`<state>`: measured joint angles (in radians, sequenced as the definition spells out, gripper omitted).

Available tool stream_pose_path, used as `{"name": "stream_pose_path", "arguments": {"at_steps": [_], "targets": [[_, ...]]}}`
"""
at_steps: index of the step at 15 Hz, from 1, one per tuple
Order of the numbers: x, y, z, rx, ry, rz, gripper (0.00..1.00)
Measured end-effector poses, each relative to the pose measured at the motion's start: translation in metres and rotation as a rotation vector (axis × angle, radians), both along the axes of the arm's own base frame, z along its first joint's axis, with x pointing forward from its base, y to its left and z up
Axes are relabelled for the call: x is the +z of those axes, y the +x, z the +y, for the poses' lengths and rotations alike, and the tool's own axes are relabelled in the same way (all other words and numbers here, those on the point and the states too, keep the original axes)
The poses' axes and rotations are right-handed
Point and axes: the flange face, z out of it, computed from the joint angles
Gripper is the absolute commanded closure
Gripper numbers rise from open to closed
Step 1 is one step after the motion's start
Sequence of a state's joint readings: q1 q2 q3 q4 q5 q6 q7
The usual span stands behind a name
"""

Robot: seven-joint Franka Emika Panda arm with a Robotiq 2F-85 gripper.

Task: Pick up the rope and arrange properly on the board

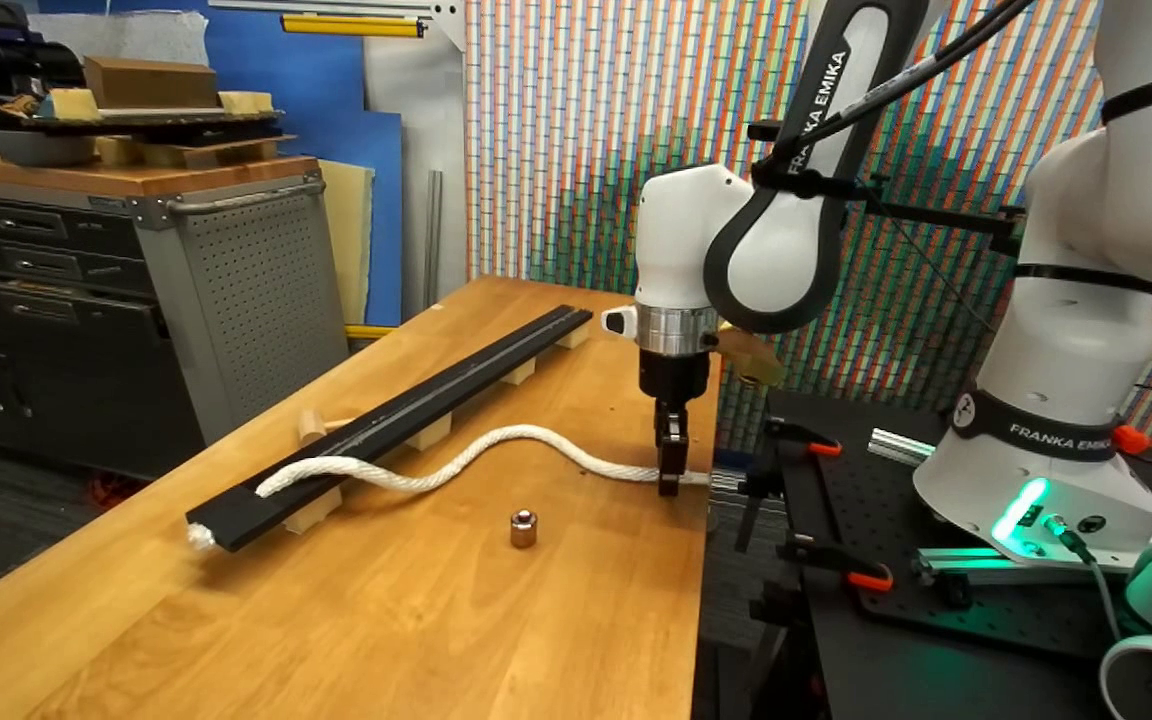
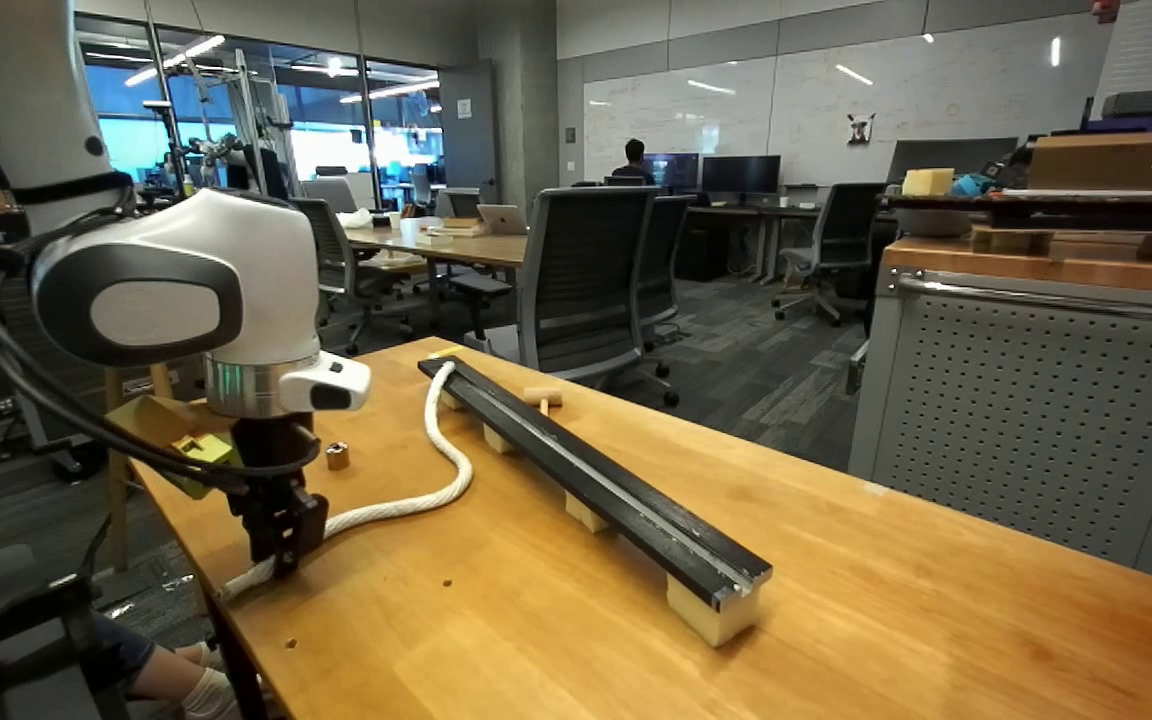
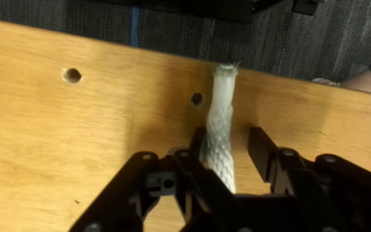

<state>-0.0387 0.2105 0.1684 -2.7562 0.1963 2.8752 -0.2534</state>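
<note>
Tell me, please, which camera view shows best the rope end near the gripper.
The wrist view: the rope end appears large and unobstructed, its fraying visible. Both exterior views show it small, just past the gripper.

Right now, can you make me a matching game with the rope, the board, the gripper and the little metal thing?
1. rope
2. board
3. gripper
4. metal thing

A. open, straddling the rope
B. shiny, standing on the table
C. white and wavy, partly on the board
D. black, raised on blocks

Right pairs: 1-C, 2-D, 3-A, 4-B
</note>
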Motion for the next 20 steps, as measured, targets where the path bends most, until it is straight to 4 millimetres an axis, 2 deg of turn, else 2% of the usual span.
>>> {"name": "stream_pose_path", "arguments": {"at_steps": [1,3,7,10,13,15,17,20], "targets": [[0.0,0.001,-0.001,0.03,-0.013,-0.005,0.96],[0.002,0.002,0.002,0.09,-0.044,-0.015,1.0],[0.003,0.001,0.008,0.213,-0.125,-0.032,0.97],[0.003,0.0,0.003,0.297,-0.171,-0.037,0.97],[0.002,0.0,-0.013,0.354,-0.191,-0.006,0.97],[0.003,0.003,-0.032,0.392,-0.199,0.041,0.97],[0.01,0.017,-0.055,0.404,-0.21,0.063,0.97],[0.034,0.052,-0.084,0.392,-0.233,0.046,0.97]]}}
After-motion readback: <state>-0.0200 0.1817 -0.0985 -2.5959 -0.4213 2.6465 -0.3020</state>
